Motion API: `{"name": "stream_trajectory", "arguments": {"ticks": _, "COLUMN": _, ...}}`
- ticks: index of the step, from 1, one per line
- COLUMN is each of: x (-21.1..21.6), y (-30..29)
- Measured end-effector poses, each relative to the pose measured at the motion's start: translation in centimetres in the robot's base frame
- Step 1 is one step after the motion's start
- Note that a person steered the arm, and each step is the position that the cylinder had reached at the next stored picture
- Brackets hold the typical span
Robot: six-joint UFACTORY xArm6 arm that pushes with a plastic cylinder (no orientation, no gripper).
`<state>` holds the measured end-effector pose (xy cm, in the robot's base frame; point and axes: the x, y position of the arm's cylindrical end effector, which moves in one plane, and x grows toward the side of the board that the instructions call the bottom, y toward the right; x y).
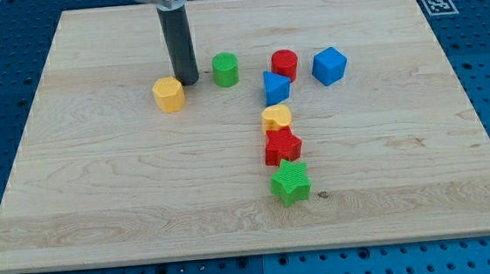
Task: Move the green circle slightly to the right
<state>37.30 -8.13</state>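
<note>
The green circle (226,69) is a short green cylinder on the wooden board (100,192), in the upper middle of the view. My tip (189,81) rests on the board just to the left of the green circle, with a small gap between them. A yellow hexagon block (169,95) sits right by the tip, at its lower left. The dark rod rises from the tip up to the view's top edge.
To the right of the green circle stand a red cylinder (285,65), a blue triangular block (276,88) and a blue cube (329,66). Below them lie a yellow block (277,117), a red star (283,146) and a green star (291,182).
</note>
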Motion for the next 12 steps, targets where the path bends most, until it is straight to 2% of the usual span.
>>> {"name": "stream_trajectory", "arguments": {"ticks": 3, "x": -0.1, "y": 0.0}}
{"name": "stream_trajectory", "arguments": {"ticks": 4, "x": -1.5, "y": 0.0}}
{"name": "stream_trajectory", "arguments": {"ticks": 12, "x": -1.1, "y": 2.2}}
